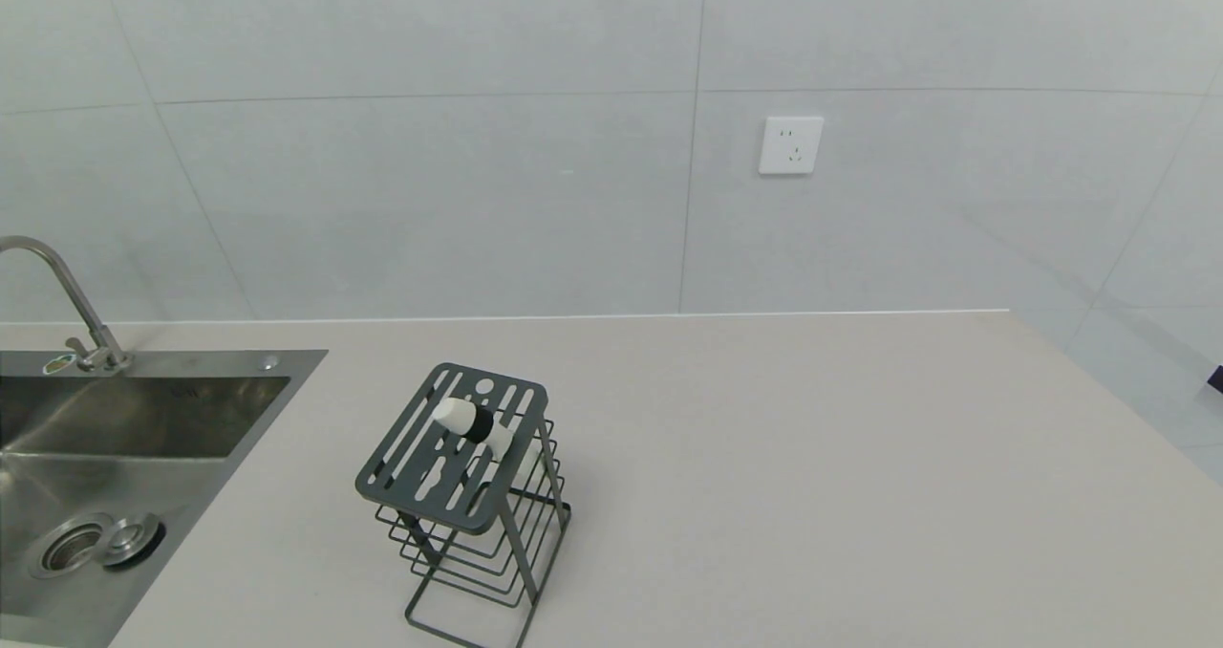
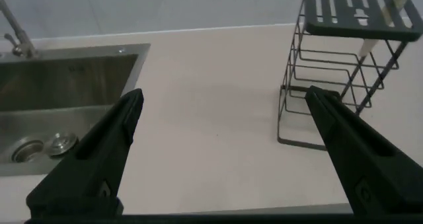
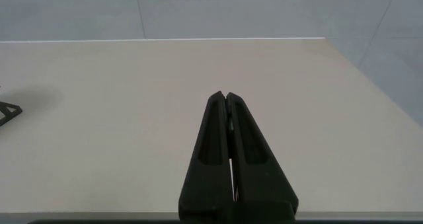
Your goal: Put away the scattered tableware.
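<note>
The white-handled utensil point(image 1: 465, 421) stands in the rack point(image 1: 420, 507). Its handle is white with a black band, and it pokes up through one of the slots in the rack's flat top. The rest of it hangs down inside the wires, tilted a little. I cannot tell if it is a knife, a spoon or something else. From the left wrist view its thin white lower part point(image 2: 370, 44) shows under the slotted top.

The rack is dark grey metal – a flat top full of slots, thin legs and wire loops below. It stands on the pale counter point(image 1: 764, 486), near the front and just beside the sink point(image 1: 220, 409).

The left gripper point(image 2: 223, 95) hangs over the counter between the sink and the rack, and it holds nothing. Its two black fingers point(image 2: 99, 151) are spread wide apart. The right gripper point(image 3: 225, 97) is over the bare counter, well apart from the rack. Its fingers are pressed together with nothing between them.

The sink is shiny steel and has a round drain point(image 1: 96, 543) in the bottom. A curved tap point(image 1: 57, 275) stands at its back edge. Behind the counter is a wall of big grey tiles, and a white wall socket point(image 1: 790, 145) sits on it.
</note>
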Robot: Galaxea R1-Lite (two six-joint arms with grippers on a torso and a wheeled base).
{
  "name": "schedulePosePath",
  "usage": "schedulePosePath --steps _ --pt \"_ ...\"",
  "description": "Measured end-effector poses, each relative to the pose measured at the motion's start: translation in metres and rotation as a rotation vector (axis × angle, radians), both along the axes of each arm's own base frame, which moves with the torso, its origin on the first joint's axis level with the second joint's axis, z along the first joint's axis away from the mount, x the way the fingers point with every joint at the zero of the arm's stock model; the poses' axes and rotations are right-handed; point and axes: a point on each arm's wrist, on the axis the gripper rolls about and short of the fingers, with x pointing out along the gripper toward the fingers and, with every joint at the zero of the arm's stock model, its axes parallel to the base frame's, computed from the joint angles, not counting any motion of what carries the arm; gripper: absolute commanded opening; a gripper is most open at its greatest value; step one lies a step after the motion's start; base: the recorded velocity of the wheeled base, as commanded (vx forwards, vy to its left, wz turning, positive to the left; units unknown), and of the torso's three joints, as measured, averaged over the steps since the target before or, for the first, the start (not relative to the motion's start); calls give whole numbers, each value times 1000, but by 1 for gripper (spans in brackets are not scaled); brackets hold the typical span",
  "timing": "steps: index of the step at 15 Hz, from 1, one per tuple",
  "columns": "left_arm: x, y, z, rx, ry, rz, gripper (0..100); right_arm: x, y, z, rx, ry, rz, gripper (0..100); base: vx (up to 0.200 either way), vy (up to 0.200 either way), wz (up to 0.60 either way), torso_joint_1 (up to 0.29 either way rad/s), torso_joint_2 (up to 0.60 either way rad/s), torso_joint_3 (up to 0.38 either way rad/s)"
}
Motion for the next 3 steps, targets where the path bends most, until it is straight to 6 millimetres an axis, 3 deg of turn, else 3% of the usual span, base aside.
schedulePosePath --steps 3 --pt "0 0 -1 -8 4 0 100 0 0 0 0 1 1 0 0 0 0 0 0 0"
